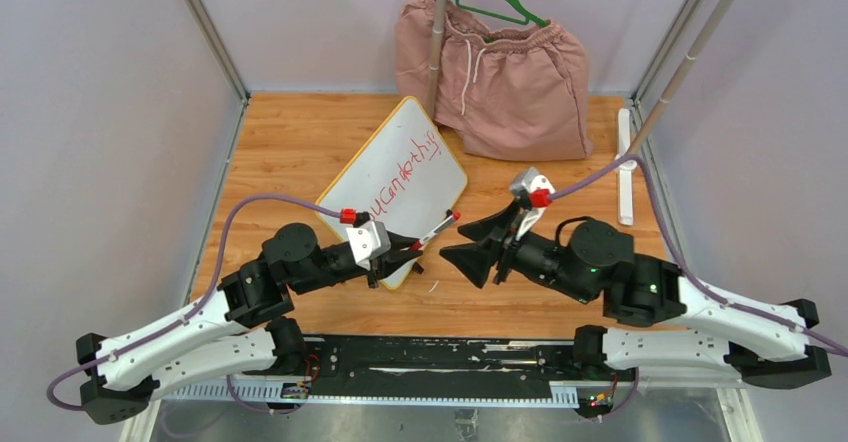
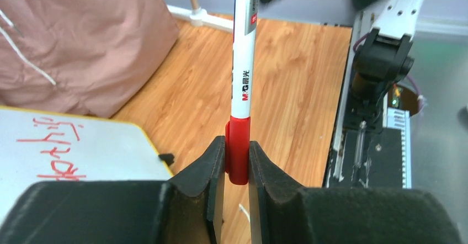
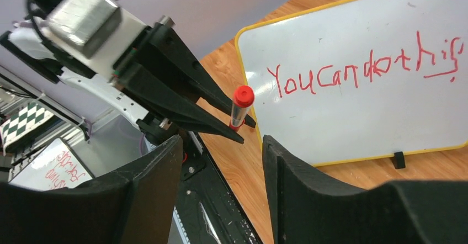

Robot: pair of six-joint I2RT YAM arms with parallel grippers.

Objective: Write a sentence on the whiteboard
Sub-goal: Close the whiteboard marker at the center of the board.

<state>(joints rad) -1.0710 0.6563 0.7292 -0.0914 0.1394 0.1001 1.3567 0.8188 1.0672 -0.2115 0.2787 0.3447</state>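
The whiteboard lies tilted on the wooden table, white with a yellow rim. The red sentence reads "Youcandothis", its end underlined; it also shows in the right wrist view on the whiteboard. My left gripper is shut on the red end of a white marker and holds it just off the board's near corner. In the left wrist view the marker stands up from the left gripper. My right gripper is open and empty, facing the marker from the right.
Pink shorts on a green hanger hang at the back, touching the board's far corner. A rack pole stands behind the board. A slanted pole and a white bar are at the right. A black rail runs along the front.
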